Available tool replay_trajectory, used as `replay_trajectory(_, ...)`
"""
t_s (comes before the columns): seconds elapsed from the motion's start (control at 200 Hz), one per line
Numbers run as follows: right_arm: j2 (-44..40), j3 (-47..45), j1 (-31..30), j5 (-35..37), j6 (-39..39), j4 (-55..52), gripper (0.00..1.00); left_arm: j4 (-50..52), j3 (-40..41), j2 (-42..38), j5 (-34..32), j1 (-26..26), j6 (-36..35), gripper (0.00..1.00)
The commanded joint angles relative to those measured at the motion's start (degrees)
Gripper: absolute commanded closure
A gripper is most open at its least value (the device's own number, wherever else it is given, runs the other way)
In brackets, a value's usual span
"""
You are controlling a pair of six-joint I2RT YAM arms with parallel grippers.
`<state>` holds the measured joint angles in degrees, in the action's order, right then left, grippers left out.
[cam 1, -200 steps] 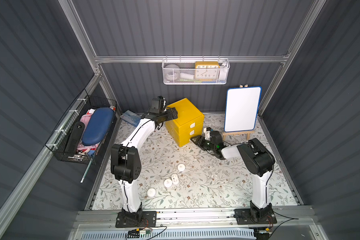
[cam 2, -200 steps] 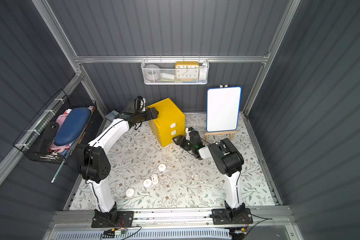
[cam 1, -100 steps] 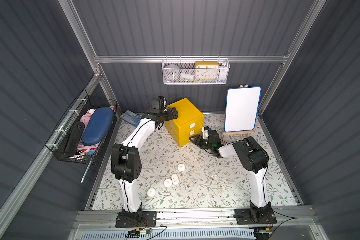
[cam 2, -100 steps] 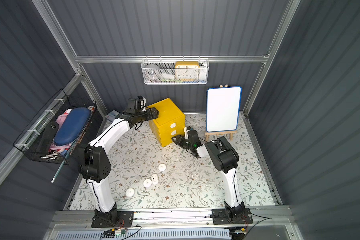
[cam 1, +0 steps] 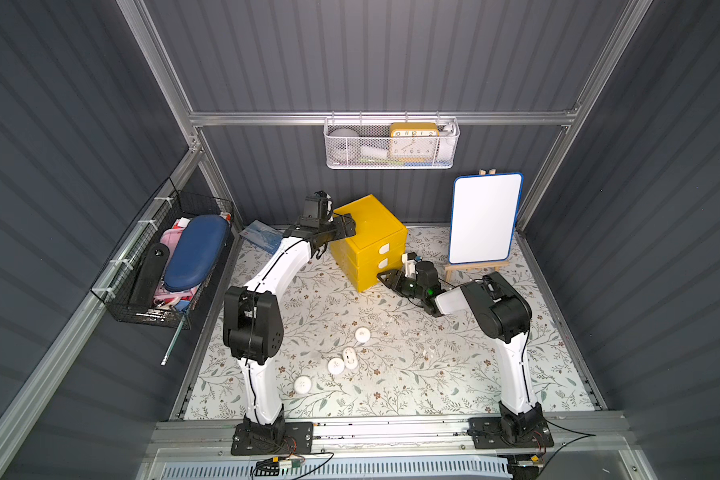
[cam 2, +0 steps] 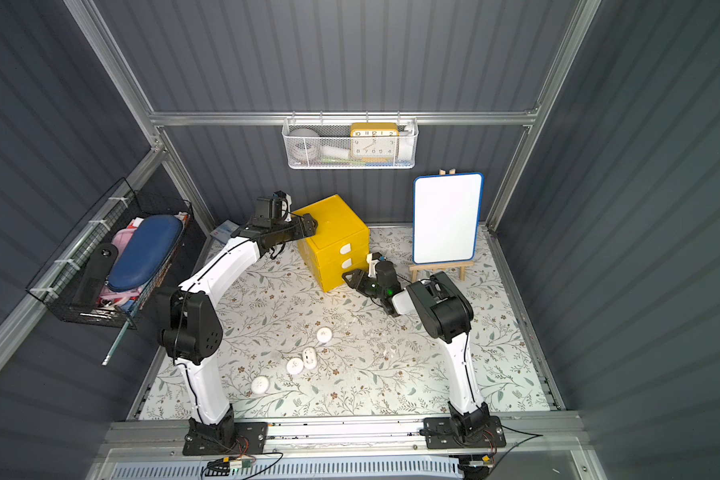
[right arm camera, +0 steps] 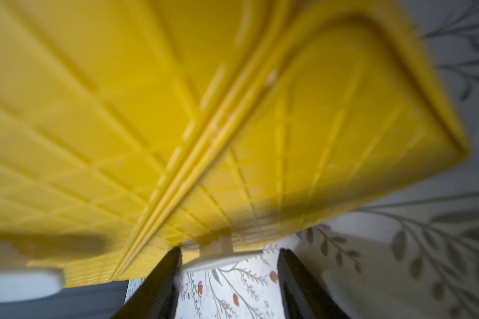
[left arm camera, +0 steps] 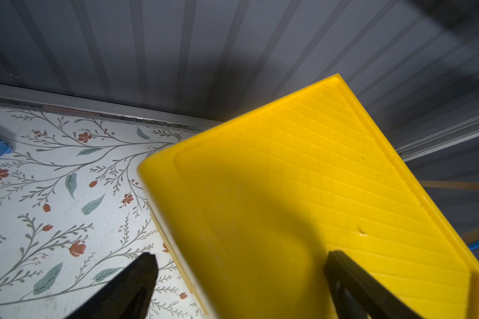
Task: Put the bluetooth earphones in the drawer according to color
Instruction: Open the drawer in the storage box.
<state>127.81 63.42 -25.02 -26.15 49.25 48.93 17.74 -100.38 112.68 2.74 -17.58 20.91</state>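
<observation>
**Mia:** Where is the bright yellow plastic box with three drawers (cam 1: pixel 368 232)?

**Ben:** Near the back edge of the flowery tabletop (cam 1: pixel 454 374), about in the middle. The two drawers I can see well are pushed in.

**Mia:** And the right gripper (right arm camera: pixel 228 252)?

**Ben:** It lies low at the bottom drawer. Its black fingers are apart, with the small white tab handle (right arm camera: pixel 213 261) between them. One finger touches the tab and the other does not, so it is not squeezing.

**Mia:** The left gripper (left arm camera: pixel 241 256)?

**Ben:** Spread wide and holding nothing, up at the box's top left edge. One finger is over the box's top, and one is over the tabletop beside it.

**Mia:** Where are the small round white earphone cases (cam 1: pixel 362 334)?

**Ben:** Four lie toward the front edge, well apart from the box. Two sit right beside each other.

**Mia:** What is close by?

**Ben:** A white board with a blue rim on a wooden stand (cam 1: pixel 485 218) is at the back right corner, just behind the right arm (cam 1: pixel 495 307). A blue packet (cam 1: pixel 262 237) lies at the back left corner, behind the left arm (cam 1: pixel 283 266). A white wire basket (cam 1: pixel 341 160) with a yellow clock (cam 1: pixel 412 139) hangs on the back wall above the box.
</observation>
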Motion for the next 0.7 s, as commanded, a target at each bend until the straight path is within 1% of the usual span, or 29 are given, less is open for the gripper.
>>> replay_trajectory(0.0, 1.21, 1.23, 0.06, 0.62, 1.31, 5.95, 0.37, 7.27, 1.84, 3.38, -0.1, -0.43, -1.92, 0.01)
replay_trajectory(0.135, 1.56, 0.92, 0.13, 0.47, 2.14, 8.33, 0.34, 7.33, 2.0, 3.37, -0.11, -0.43, -1.92, 0.01)
replay_trajectory(0.215, 1.9, 1.48, 0.05, 0.69, 2.42, 7.41, 0.34, 7.32, 1.96, 3.35, -0.1, -0.43, -1.97, 0.01)
replay_trajectory(0.48, 2.84, 2.07, 0.07, 1.45, 3.48, 8.81, 0.46, 7.14, 2.4, 3.36, 0.05, -0.43, -2.0, 0.01)
replay_trajectory(0.54, 2.64, 2.02, 0.08, 1.71, 3.42, 8.82, 0.5, 7.05, 2.51, 3.39, 0.07, -0.43, -2.01, 0.01)
replay_trajectory(0.695, 1.12, 0.46, -0.03, 2.74, 2.82, 8.95, 0.55, 6.87, 2.84, 3.04, -0.1, -0.43, -2.03, 0.01)
